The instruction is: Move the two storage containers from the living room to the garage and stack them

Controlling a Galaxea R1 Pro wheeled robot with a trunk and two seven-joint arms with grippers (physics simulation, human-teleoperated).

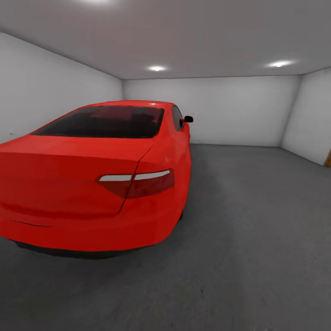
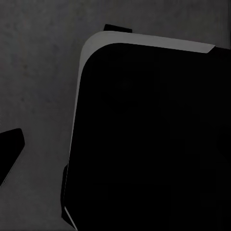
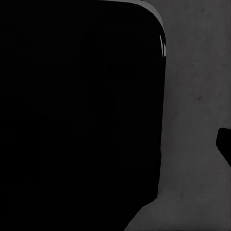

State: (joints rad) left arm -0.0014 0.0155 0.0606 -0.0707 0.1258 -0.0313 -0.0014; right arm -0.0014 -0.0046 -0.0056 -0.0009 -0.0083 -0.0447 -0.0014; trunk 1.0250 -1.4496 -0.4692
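A glossy red car (image 1: pixel 96 179) is sitting on the garage's rough, mottled grey concrete floor (image 1: pixel 257 239), with plain pale walls (image 1: pixel 220 110) enclosing it. Both wrist views are showing a dark rounded body (image 2: pixel 149 139) above concrete; either end effector's state cannot be told.

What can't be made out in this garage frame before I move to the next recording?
- Head view: the red car hides the floor and wall behind it; its left flank is cut off by the picture's edge.
- Head view: a brown sliver at the right edge is cut off, too little to identify.
- Both wrist views: a large black body blocks the picture; whether the jaws are open can't be told.
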